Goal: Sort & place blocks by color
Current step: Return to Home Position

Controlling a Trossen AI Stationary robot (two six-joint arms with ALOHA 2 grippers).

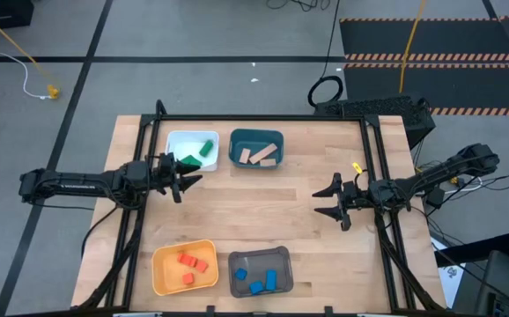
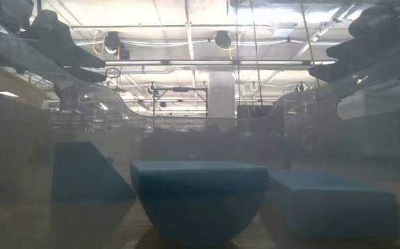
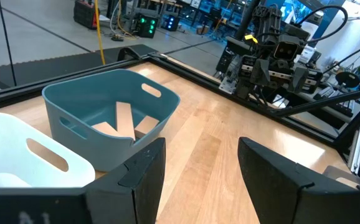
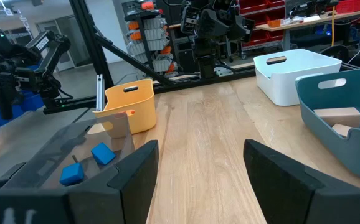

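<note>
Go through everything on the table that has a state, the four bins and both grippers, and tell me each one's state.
white bin, holds green blocks.
teal bin, holds tan blocks.
yellow bin, holds red blocks.
grey bin, holds blue blocks.
left gripper, open and empty, near the white bin.
right gripper, open and empty, over the table at its right side.

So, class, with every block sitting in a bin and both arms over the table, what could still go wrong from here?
1. The left end effector, open, hovers right beside the white bin. A careless sideways swing might clip its rim and jostle the green blocks.
2. The yellow bin and grey bin stand near the table front edge, so a bump could push them off.
The right end effector, open, hangs over bare wood and seems the lesser worry.
</note>
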